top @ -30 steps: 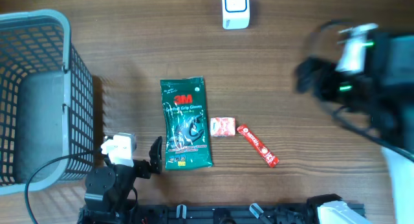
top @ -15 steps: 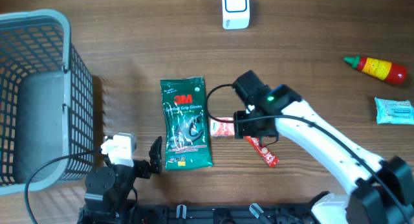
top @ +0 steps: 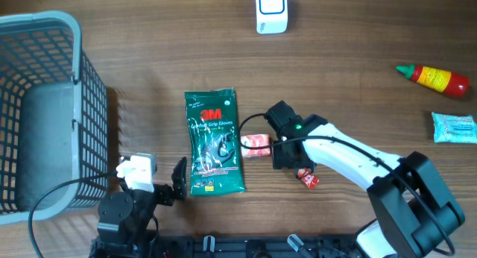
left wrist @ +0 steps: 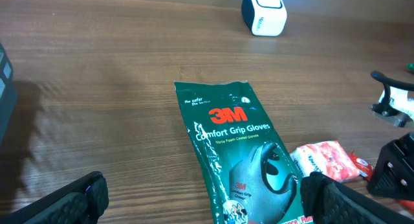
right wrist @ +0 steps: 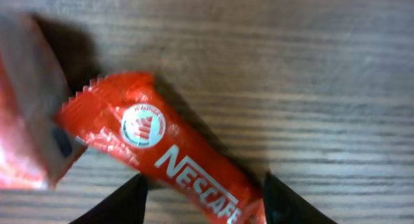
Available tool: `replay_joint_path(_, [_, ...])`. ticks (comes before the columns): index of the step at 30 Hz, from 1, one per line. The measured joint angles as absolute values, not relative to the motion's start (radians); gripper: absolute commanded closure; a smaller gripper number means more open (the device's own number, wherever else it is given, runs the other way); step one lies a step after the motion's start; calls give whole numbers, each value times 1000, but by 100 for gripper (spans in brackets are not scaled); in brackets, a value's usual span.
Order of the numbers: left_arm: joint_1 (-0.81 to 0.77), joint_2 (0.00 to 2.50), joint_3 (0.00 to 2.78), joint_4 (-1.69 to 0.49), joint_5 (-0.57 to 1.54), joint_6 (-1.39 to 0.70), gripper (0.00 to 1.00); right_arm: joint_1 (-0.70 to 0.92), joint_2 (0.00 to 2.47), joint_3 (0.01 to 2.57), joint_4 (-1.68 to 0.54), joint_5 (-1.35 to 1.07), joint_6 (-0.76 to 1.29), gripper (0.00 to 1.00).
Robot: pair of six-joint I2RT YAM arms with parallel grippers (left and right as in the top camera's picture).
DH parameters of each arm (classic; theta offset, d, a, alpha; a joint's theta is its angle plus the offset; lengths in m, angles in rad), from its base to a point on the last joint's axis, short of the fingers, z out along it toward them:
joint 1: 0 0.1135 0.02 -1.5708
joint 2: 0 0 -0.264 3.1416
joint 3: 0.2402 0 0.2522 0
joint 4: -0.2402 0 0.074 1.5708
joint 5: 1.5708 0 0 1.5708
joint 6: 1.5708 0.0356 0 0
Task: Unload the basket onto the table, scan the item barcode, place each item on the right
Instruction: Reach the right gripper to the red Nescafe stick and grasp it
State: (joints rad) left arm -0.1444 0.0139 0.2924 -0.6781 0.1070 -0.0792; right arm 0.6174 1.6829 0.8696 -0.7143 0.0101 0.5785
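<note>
Well, the right claw [right wrist: 204, 201] straddles the red Nescafé stick [right wrist: 174, 159] at the bottom edge of its wrist view. One fingertip [right wrist: 123, 201] sits on each side, and both are cut off there, so I cannot tell whether they pinch the stick or merely flank it. The stick's lower end runs out of that frame too. From overhead the claw covers most of it, and only its lower-right tip shows, just below frame centre. Its other end touches a red-and-white packet [top: 256, 145], which is blurred at the left of the wrist view. Left of the packet lies the green glove pack [top: 215, 142]. The left claw [left wrist: 210, 201] is spread wide at the bottom of its own view, and the pack's lower end runs out of frame between its fingers.

The basket [top: 45, 27] fills the upper left, cut by the frame edge — inside it, the grey floor shows. A white scanner [top: 271, 10] stands at top centre, clipped by the top edge. A red bottle [top: 434, 77] and a pale blue pouch [top: 455, 127] lie far right — the pouch is clipped too.
</note>
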Motion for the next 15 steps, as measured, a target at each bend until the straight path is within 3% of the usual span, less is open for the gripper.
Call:
replay_joint_path(2, [-144, 14, 292, -678, 107, -79, 0, 619, 1675, 857, -701, 28, 579, 56])
replay_joint_path(4, [-144, 14, 292, -678, 107, -79, 0, 619, 1663, 840, -690, 39, 582, 88])
replay_joint_path(5, [-144, 14, 292, -678, 107, -79, 0, 619, 1660, 837, -688, 42, 582, 95])
replay_joint_path(10, [-144, 14, 292, -678, 107, -79, 0, 604, 1655, 833, -644, -12, 588, 96])
replay_joint_path(15, [-144, 14, 292, -678, 107, -79, 0, 506, 1683, 863, -636, -347, 434, 95])
